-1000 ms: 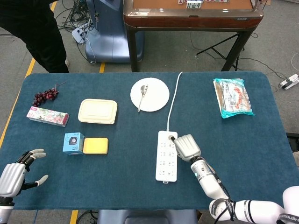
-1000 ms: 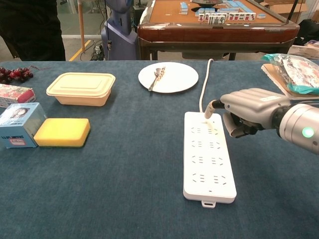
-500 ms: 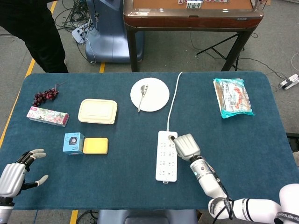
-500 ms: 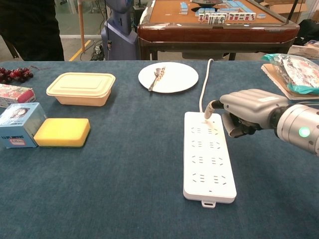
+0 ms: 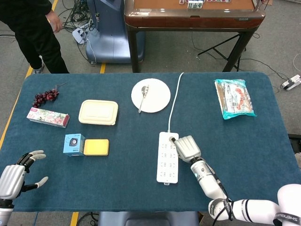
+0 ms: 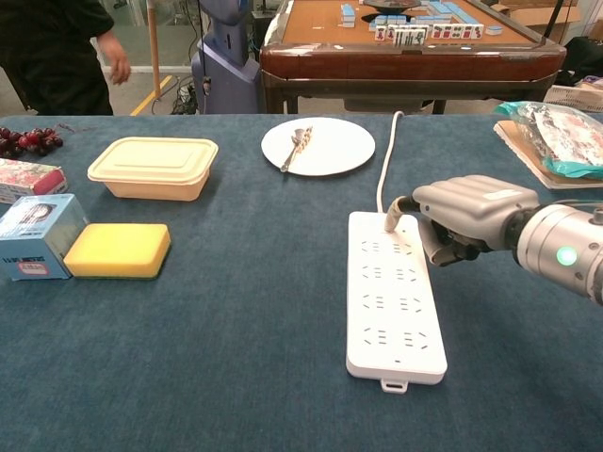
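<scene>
The blue cloth table [image 5: 131, 188] carries everything, and toward its near edge, a little right of centre, lies the white power strip [image 5: 168, 157], lengthwise from near to far, its white cable [image 5: 175, 101] running off the far edge. The right hand [image 5: 186, 148] sits at the far end of the strip, just beside its right side, fingers curled in; in the chest view one fingertip [image 6: 393, 209] points down at the strip where the cable enters, touching or nearly so, I cannot tell which, and nothing is grasped. The left hand [image 5: 14, 175] hovers at the near left corner, released, fingers spread, holding nothing. Near the far edge at centre is a white plate [image 5: 151, 95] with a spoon [image 5: 143, 96] lying on it. Left of that sits a cream lidded food container [image 5: 98, 112]. At the far right corner lies a packaged snack bag [image 5: 234, 98]. Along the left edge there is a flat flowered box [image 5: 48, 117], with a bunch of dark grapes [image 5: 45, 97] beyond it. Nearer, a yellow sponge [image 5: 96, 147] touches a small blue box [image 5: 74, 144] on its left.
</scene>
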Controlling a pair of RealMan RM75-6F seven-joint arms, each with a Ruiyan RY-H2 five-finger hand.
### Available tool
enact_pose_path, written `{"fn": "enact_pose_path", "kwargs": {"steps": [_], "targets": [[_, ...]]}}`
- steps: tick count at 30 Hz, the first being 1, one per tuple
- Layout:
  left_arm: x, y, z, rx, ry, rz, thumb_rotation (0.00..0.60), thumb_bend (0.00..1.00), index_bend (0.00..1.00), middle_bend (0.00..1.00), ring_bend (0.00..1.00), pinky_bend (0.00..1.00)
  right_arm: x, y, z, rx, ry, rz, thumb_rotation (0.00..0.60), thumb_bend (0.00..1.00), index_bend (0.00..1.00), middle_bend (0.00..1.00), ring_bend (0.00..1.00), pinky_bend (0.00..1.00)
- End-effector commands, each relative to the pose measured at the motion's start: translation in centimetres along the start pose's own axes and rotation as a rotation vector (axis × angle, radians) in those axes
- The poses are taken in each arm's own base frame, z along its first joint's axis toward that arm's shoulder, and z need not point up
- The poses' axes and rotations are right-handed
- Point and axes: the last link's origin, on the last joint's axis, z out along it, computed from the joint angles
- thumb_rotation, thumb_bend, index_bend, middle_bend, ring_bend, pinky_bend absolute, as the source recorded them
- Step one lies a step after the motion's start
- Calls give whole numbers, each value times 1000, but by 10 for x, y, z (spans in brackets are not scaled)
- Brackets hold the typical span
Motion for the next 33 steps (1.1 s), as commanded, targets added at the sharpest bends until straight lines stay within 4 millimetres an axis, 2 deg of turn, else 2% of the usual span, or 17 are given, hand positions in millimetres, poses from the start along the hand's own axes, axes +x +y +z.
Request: {"fn": "enact_pose_path", "kwargs": {"steps": [1, 26, 29, 31, 33], "targets": [[0, 0, 0, 0, -2, 0, 600, 177, 363, 252, 231, 558, -1, 0, 0, 1, -2, 0, 600, 1000, 244, 1000, 1000, 1000], [-1, 0, -1, -1, -2, 4, 600, 177, 362, 252, 231, 557, -3, 3, 3, -4, -21, -3, 600, 1000, 255, 1000, 1000, 1000], [-1, 1, -1, -2, -2, 5, 600, 177, 362, 252, 231, 557, 4, 2, 1, 4, 8, 12, 600, 1000, 255, 1000, 1000, 1000], [-1, 1, -1, -3, -3, 5, 600, 177, 361, 252, 231, 557, 15, 2, -4, 16, 51, 21, 600, 996, 255, 1000, 1000, 1000], [-1, 1, -1, -4, -3, 7, 600, 176, 361, 252, 231, 558, 28, 3, -14, 34, 104, 24, 600, 934, 255, 981, 1000, 1000]]}}
